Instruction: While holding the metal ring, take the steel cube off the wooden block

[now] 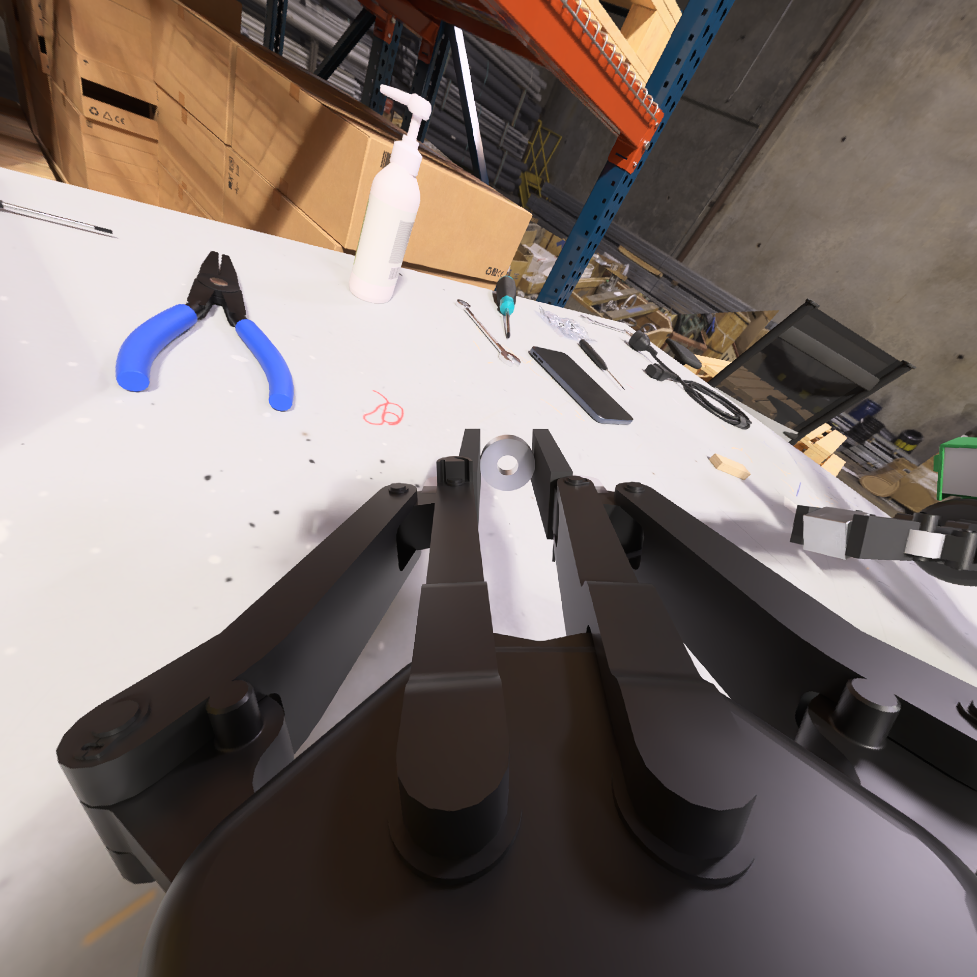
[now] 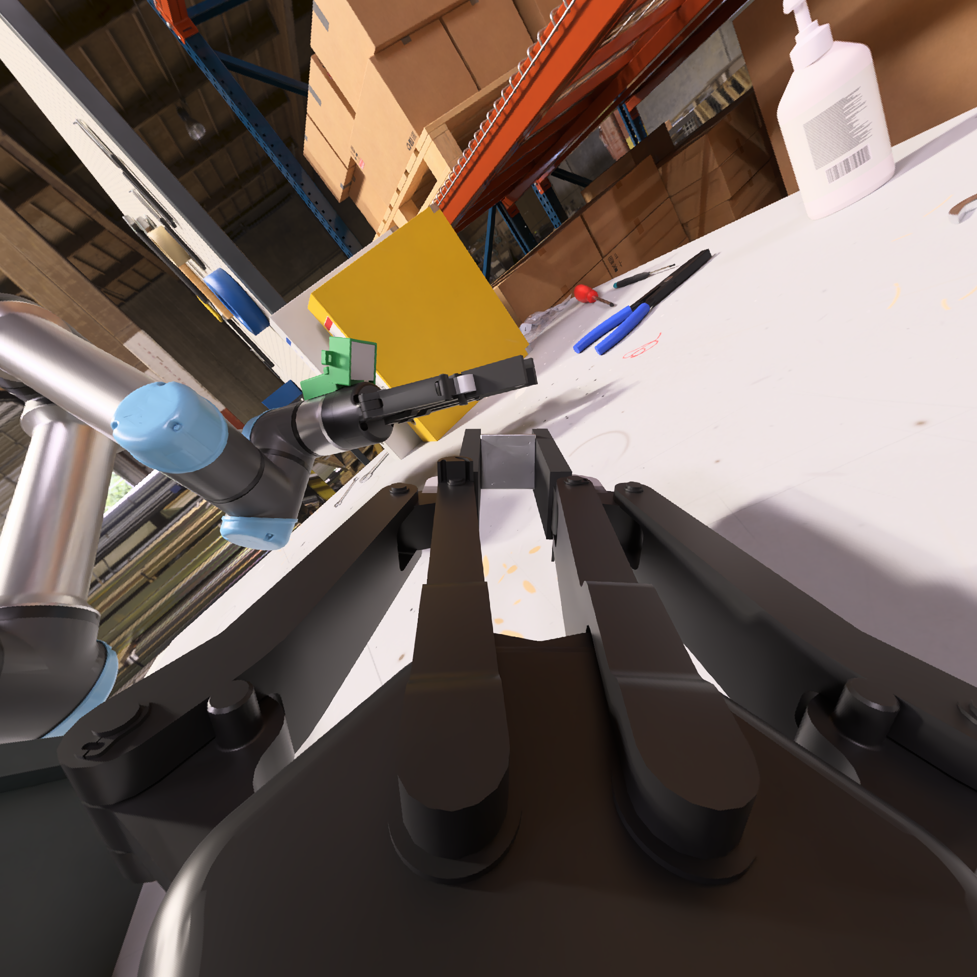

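My left gripper [image 1: 506,449] is shut on the metal ring [image 1: 506,462], a flat grey washer held by its rim between the pads, above the white table [image 1: 317,528]. My right gripper [image 2: 506,449] is shut on the steel cube [image 2: 506,460] and holds it above the table. In the left wrist view the cube [image 1: 825,535] shows at the right, in the right gripper's tips, apart from the small wooden block [image 1: 729,466], which lies bare on the table. In the right wrist view the ring [image 2: 465,381] is hidden by the left gripper's fingers. The block is out of the right wrist view.
Blue-handled pliers [image 1: 206,328], a white pump bottle [image 1: 388,211], a wrench [image 1: 489,333], a screwdriver [image 1: 506,304], a dark flat device [image 1: 579,383] and a black cable [image 1: 708,396] lie farther back. A yellow box [image 2: 417,312] and a green part [image 2: 343,367] stand behind the left arm [image 2: 174,423].
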